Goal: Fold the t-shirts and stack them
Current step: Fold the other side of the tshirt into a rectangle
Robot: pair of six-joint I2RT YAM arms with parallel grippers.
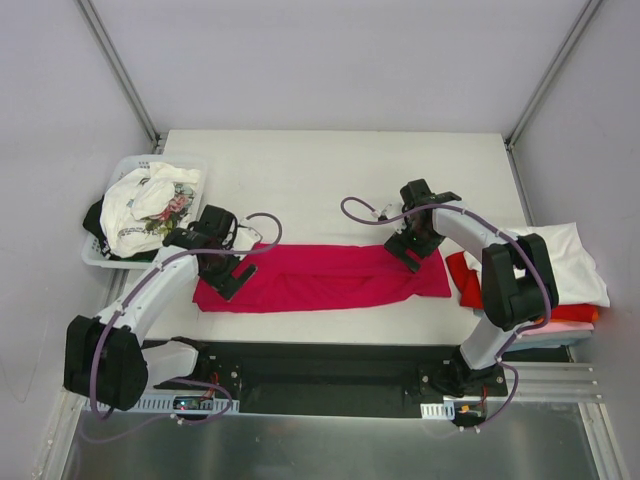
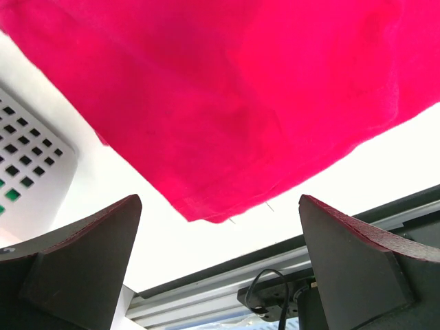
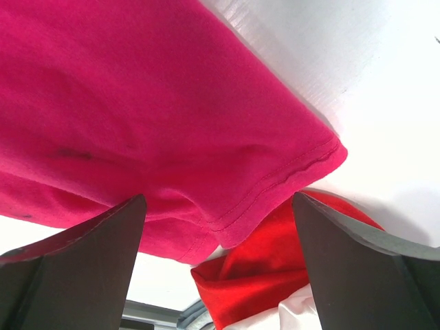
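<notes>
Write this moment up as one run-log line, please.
magenta t-shirt: folded lengthwise on table | left gripper: open over left end | right gripper: open over right end | folded stack: at right

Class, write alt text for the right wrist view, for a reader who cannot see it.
A crimson-magenta t-shirt lies on the white table, its hemmed corner framed by the open right gripper's fingers. A red shirt lies beside it.

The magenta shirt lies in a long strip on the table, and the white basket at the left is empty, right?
Not quite. The magenta shirt does lie in a long strip on the table, but the white basket at the left is not empty. The top external view shows a white printed shirt piled in it.
</notes>
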